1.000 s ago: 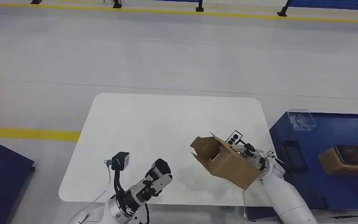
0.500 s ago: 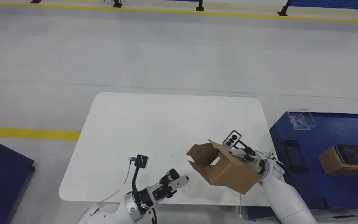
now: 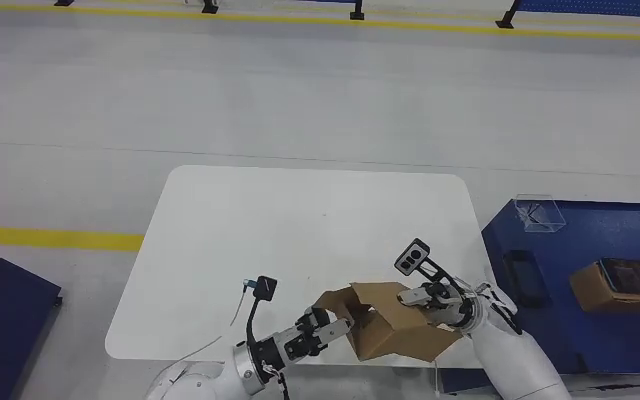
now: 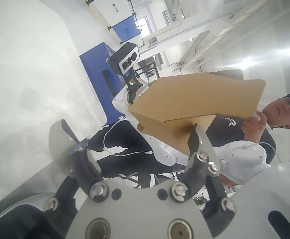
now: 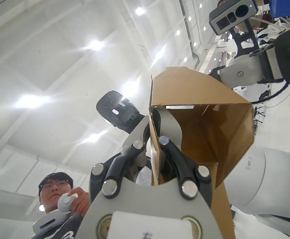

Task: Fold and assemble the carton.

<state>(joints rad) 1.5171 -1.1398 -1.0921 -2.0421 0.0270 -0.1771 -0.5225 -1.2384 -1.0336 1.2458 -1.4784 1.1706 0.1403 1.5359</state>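
Gripping one carton (image 3: 395, 325) wall, the right gripper (image 5: 154, 126) holds it tilted above the near edge of the table (image 3: 300, 230) — left gripper (image 3: 328, 322) spread wide, arm extended rightward, one finger at the flap.

A short grey mark, three letters beside a wave symbol, is printed on the white casing (image 5: 260, 181) of an arm, seen from the right wrist. In the same view a white label (image 5: 145, 223) sits on the wrist plate just behind the right gripper (image 5: 154, 126), whose fingers pinch a wall of the carton (image 5: 210, 140). The label carries a dark character cut off by the frame edge. From the left wrist, small dark print on a white wall panel (image 4: 106, 15) in the hall is too small to read.
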